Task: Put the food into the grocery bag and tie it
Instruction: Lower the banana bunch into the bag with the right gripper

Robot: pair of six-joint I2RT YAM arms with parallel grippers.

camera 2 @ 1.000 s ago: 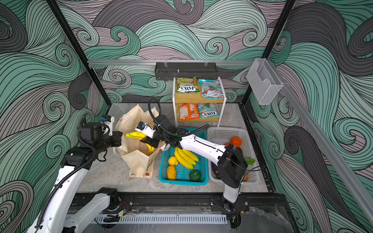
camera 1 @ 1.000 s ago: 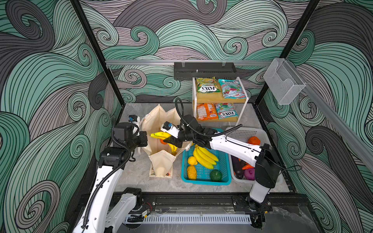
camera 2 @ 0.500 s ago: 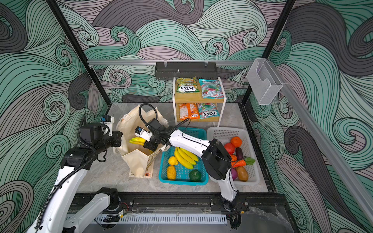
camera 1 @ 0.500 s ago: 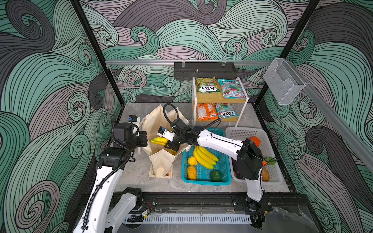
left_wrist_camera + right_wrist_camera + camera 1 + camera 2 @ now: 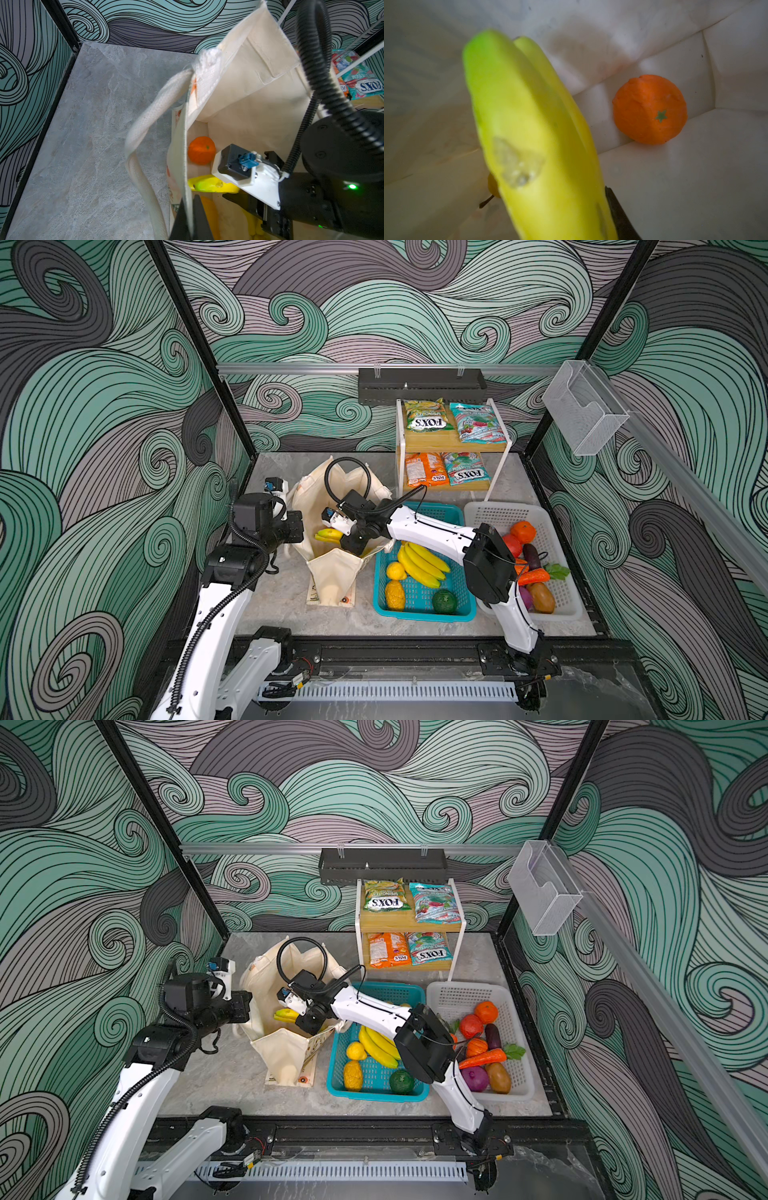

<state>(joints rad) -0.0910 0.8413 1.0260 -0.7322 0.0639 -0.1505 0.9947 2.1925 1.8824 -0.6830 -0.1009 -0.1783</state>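
The cream grocery bag [image 5: 332,493] [image 5: 286,969] stands open at the left of the table. My left gripper [image 5: 297,526] [image 5: 190,218] is shut on the bag's left rim and holds that side up. My right gripper [image 5: 353,538] [image 5: 308,1021] reaches into the bag's mouth, shut on a bunch of yellow bananas [image 5: 328,535] [image 5: 209,184] [image 5: 529,135]. The bananas hide most of its jaws; one black finger [image 5: 618,214] shows beside them. An orange [image 5: 201,150] [image 5: 650,110] lies on the bag's floor.
A teal basket [image 5: 419,616] right of the bag holds more bananas [image 5: 422,564] and other fruit. A white basket [image 5: 498,510] of vegetables stands further right. FOX'S packets [image 5: 426,416] lie on a two-tier shelf [image 5: 453,444] at the back. The bag's strap [image 5: 145,128] hangs outside.
My right arm has carried the bananas down into the bag. The left gripper has kept its hold on the rim.
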